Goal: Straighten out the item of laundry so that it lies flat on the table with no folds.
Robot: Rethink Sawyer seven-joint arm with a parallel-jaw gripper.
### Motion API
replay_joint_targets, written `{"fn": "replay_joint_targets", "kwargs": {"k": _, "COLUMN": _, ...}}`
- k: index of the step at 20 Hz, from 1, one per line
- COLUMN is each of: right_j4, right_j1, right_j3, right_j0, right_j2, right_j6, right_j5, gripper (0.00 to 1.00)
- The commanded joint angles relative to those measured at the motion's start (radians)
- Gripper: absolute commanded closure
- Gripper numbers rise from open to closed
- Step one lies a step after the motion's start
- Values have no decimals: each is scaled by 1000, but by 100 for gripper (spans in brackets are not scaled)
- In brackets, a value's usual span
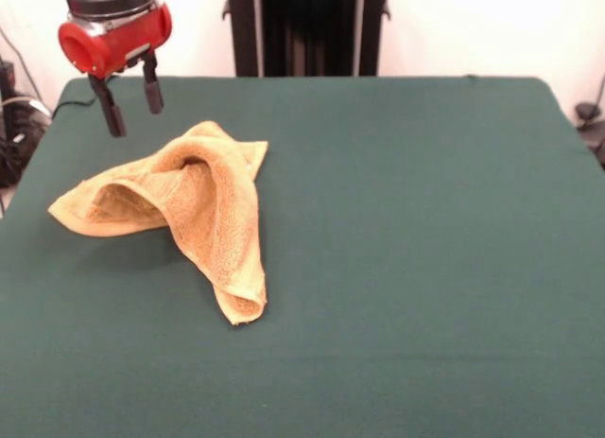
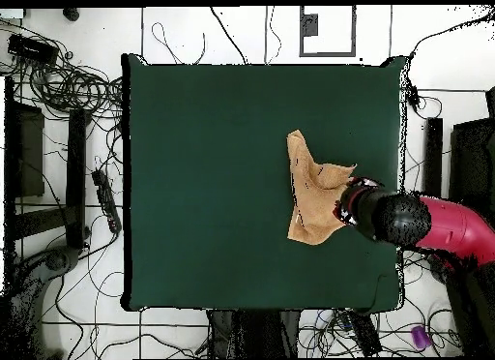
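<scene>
The orange-tan towel (image 1: pixel 189 211) lies crumpled on the left part of the green table (image 1: pixel 425 220). It is humped into a raised fold, with one flap spread to the left and a narrow folded tail pointing toward the front. My gripper (image 1: pixel 130 102) hangs open and empty just above and behind the towel's left part, not touching it. In the overhead view the towel (image 2: pixel 311 192) sits near the table's (image 2: pixel 213 182) right edge, and the gripper (image 2: pixel 346 203) and red arm cover its right side.
The black robot pedestal (image 1: pixel 307 29) stands behind the table's far edge. Cables (image 2: pixel 68 85) lie on the floor around the table. Wide green cloth stretches to the right of the towel in the front view.
</scene>
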Motion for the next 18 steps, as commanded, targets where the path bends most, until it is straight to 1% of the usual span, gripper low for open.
{"fn": "replay_joint_targets", "kwargs": {"k": 1, "right_j4": -54, "right_j1": 46, "right_j3": 86, "right_j0": 47, "right_j2": -26, "right_j6": 100, "right_j5": -3, "gripper": 0}}
{"fn": "replay_joint_targets", "kwargs": {"k": 3, "right_j4": -45, "right_j1": 30, "right_j3": 104, "right_j0": 47, "right_j2": -26, "right_j6": 129, "right_j5": -26, "gripper": 0}}
{"fn": "replay_joint_targets", "kwargs": {"k": 7, "right_j4": -29, "right_j1": -6, "right_j3": 149, "right_j0": 62, "right_j2": -47, "right_j6": 224, "right_j5": -95, "gripper": 0}}
{"fn": "replay_joint_targets", "kwargs": {"k": 10, "right_j4": -15, "right_j1": -14, "right_j3": 191, "right_j0": 88, "right_j2": -80, "right_j6": 297, "right_j5": -151, "gripper": 0}}
{"fn": "replay_joint_targets", "kwargs": {"k": 14, "right_j4": 5, "right_j1": -17, "right_j3": 234, "right_j0": 119, "right_j2": -123, "right_j6": 355, "right_j5": -220, "gripper": 0}}
{"fn": "replay_joint_targets", "kwargs": {"k": 18, "right_j4": 28, "right_j1": -33, "right_j3": 281, "right_j0": 146, "right_j2": -168, "right_j6": 384, "right_j5": -271, "gripper": 0}}
